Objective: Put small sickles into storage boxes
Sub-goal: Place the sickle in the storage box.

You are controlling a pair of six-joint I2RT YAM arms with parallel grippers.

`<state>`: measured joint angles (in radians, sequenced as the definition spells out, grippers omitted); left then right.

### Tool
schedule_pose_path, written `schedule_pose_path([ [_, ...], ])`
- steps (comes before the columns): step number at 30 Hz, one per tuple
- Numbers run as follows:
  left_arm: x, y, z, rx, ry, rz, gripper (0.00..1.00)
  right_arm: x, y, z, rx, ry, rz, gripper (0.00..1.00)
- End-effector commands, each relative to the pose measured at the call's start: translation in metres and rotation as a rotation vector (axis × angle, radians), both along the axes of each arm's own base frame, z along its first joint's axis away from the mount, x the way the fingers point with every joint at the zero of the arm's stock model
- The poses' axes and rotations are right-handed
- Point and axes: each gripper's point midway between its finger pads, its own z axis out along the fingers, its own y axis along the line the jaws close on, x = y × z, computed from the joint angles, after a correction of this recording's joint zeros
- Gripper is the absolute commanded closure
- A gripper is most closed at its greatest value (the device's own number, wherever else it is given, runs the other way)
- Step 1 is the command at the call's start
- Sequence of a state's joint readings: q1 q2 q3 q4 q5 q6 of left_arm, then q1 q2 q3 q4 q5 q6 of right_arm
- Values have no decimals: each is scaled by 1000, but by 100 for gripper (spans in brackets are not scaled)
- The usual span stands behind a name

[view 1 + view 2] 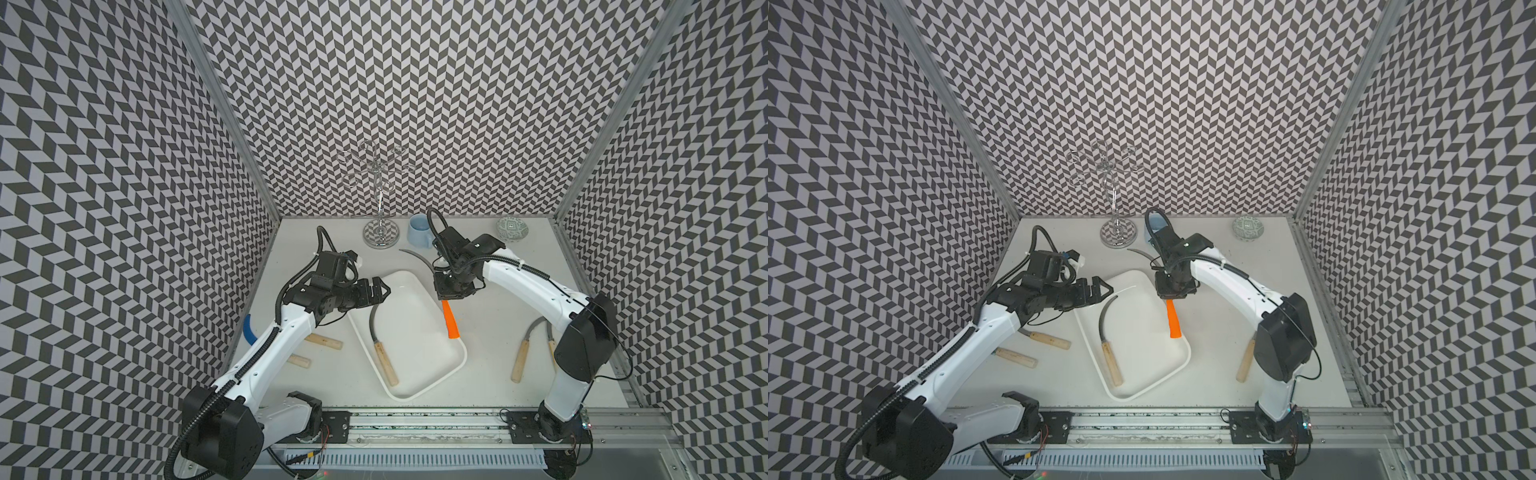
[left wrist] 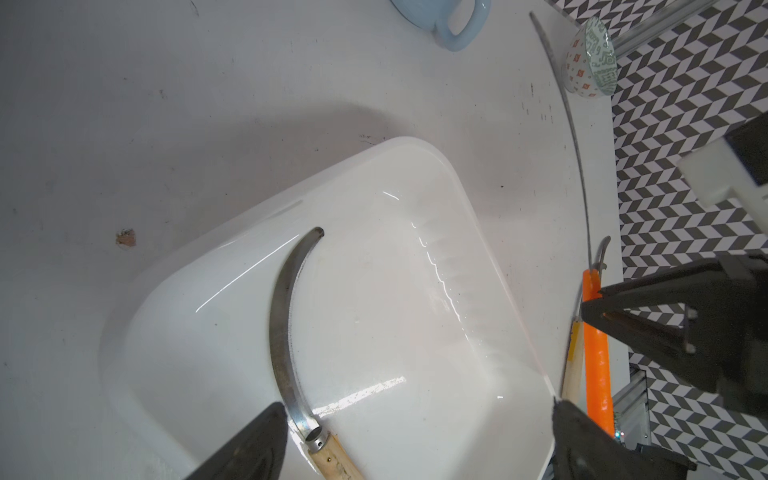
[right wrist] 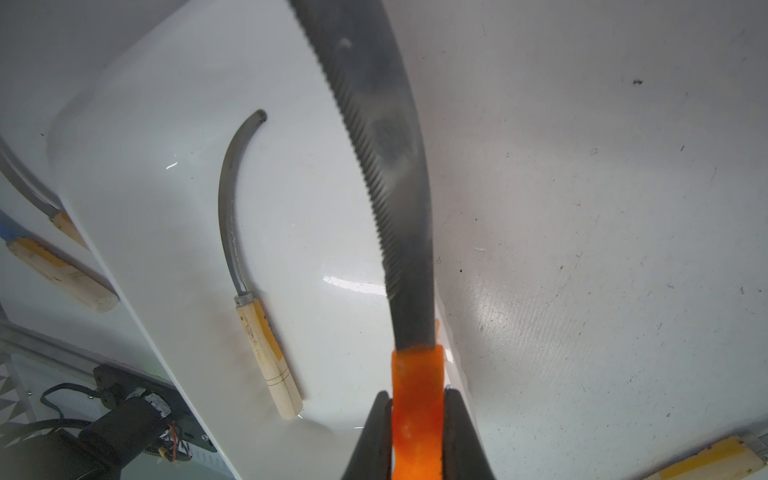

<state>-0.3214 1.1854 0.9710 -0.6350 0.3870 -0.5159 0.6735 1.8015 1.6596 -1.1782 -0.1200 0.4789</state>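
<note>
Both top views stare steeply down from high up at the front, whole counter (image 1: 498,332) in frame. Wrist cams hang way closer, each angled down over the white tray (image 2: 374,199), which all four share.

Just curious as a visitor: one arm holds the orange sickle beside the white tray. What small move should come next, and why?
Probably the right gripper should shift the orange sickle sideways over the middle of the tray. The handle hangs at the rim, the blade reaches past the far end, and the wooden sickle already inside leaves room beside it.
</note>
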Motion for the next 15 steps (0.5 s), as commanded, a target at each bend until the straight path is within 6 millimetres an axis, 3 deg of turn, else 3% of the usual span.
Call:
schedule_pose_path([
  [1,12,-1,23,-70,-30,34,0,-1,9,3,-15,-29,31,85],
  [15,17,2,24,-219,29,96,1,-26,39,-9,-78,-71,185,85],
])
